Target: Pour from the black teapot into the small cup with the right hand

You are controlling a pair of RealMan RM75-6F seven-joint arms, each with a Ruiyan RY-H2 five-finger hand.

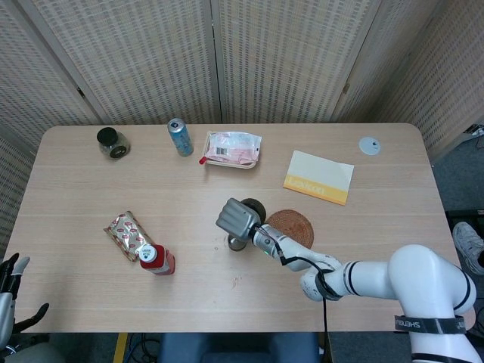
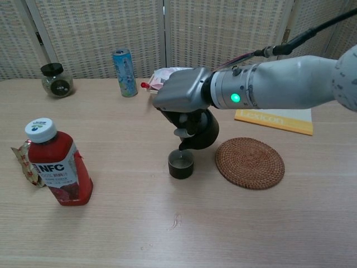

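My right hand (image 2: 181,97) (image 1: 233,216) grips the black teapot (image 2: 202,131) (image 1: 253,206) and holds it in the air, tilted left, its spout just over the small dark cup (image 2: 181,164) (image 1: 237,243). The cup stands on the table directly under the hand. Most of the teapot is hidden by the hand in the head view. My left hand (image 1: 7,276) shows at the lower left edge of the head view, off the table, fingers apart and holding nothing.
A round woven coaster (image 2: 249,162) lies just right of the cup. A red NFC bottle (image 2: 57,165) and a foil packet (image 1: 126,233) are at the left. At the back stand a glass jar (image 2: 56,80), a blue can (image 2: 125,72), a snack pack (image 1: 233,148) and a yellow booklet (image 1: 318,176).
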